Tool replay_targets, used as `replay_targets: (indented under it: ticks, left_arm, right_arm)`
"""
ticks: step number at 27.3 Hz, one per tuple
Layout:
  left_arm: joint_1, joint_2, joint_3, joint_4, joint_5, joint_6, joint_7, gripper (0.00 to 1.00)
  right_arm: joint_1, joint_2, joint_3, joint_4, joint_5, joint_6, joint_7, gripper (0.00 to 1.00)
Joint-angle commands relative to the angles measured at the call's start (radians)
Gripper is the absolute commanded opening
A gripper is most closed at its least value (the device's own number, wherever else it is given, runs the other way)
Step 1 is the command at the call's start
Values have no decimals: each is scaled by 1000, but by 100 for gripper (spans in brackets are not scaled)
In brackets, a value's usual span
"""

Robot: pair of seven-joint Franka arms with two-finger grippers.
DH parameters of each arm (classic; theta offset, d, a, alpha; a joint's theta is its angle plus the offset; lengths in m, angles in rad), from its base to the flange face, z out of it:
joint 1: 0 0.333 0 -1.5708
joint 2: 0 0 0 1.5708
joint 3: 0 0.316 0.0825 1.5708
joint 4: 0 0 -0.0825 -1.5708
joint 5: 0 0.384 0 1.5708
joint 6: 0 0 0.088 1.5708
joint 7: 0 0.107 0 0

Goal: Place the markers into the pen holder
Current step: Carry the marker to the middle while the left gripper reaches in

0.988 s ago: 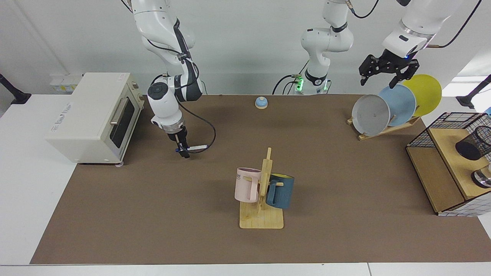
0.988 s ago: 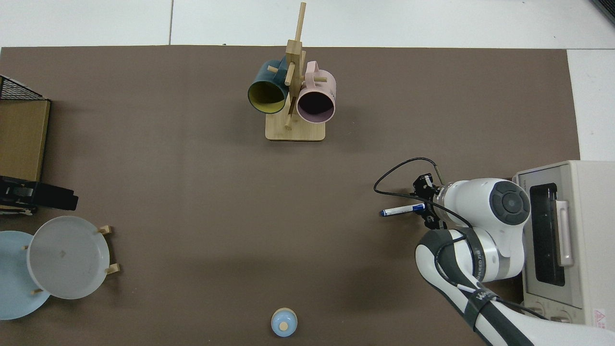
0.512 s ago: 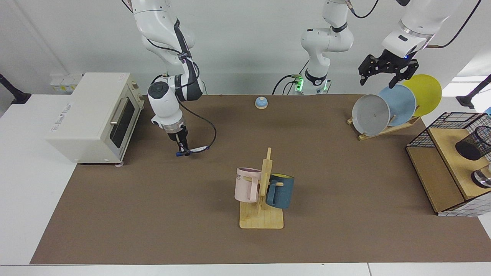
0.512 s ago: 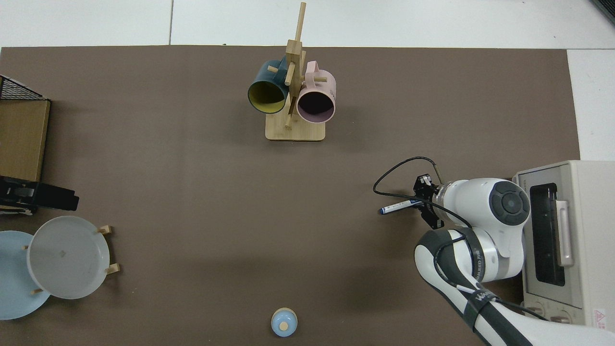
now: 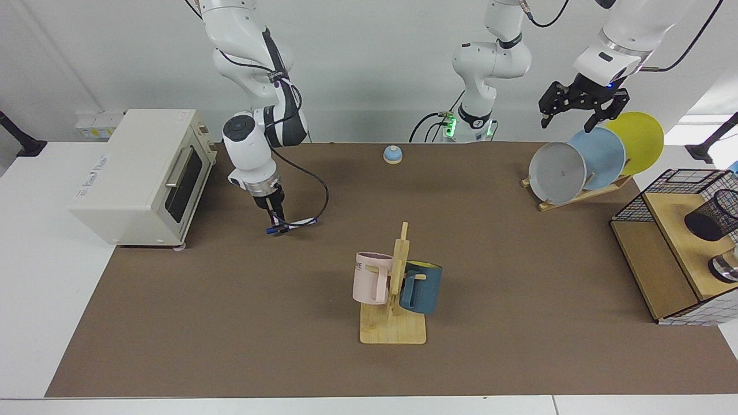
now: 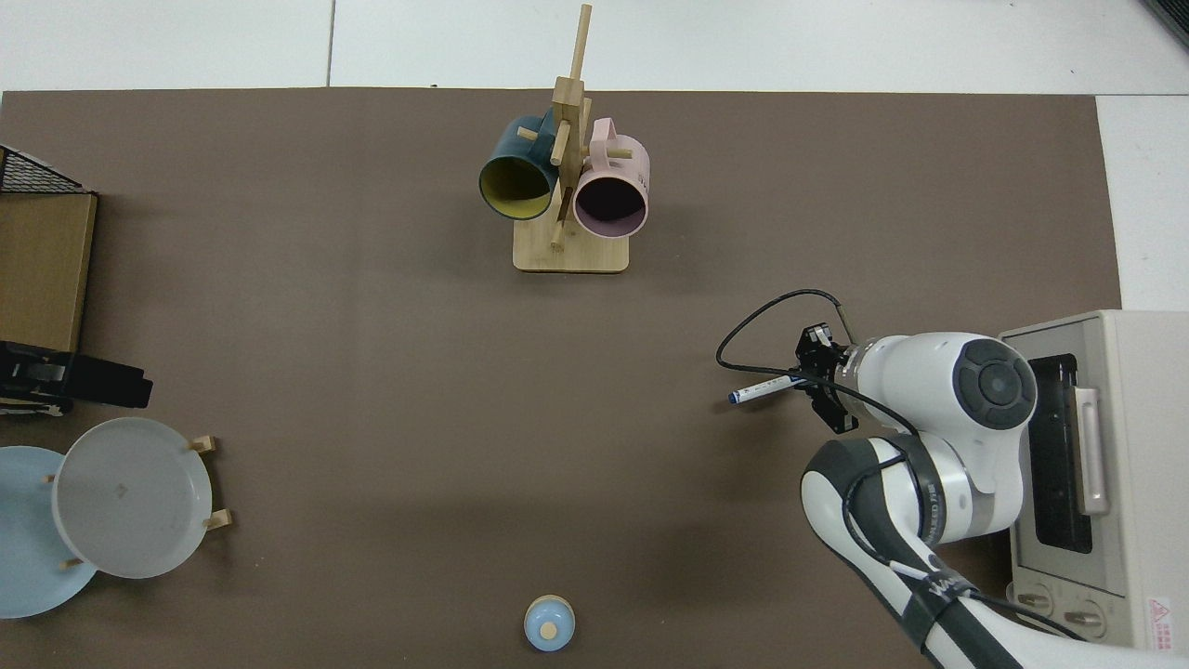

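The marker is held clamped in the right gripper above the surface. The left gripper is held spread above the plates, waiting.

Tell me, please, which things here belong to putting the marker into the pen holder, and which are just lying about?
Job: marker, held by right gripper; pen holder.
Idle: toaster oven, mug rack, plates, bell, left gripper, waiting.
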Motion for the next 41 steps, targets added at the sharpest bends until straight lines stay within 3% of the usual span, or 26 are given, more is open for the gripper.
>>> replay_targets:
  ticks: [1,11,19,35,41]
  left_arm:
    - [13,-27,-7,-26,-7,-5,10,100]
    - [13,-27,-7,-25,-7,1,4,100]
    - [5,-26,-15,-25,-9,7,2,100]
    - [1,-26,-18,-26,-10,10,24,100]
    - [-5,-27,-27,-29,-20,10,79,100]
  right_arm:
    - [12,-67,1,97,-5,-186,15,0]
    - [16,-150,2,337,-5,-568,16,0]
    - [50,-180,11,481,9,-757,48,0]
    - [225,-182,13,512,10,-738,375,0]
    - [273,-182,13,513,50,-695,447,0]
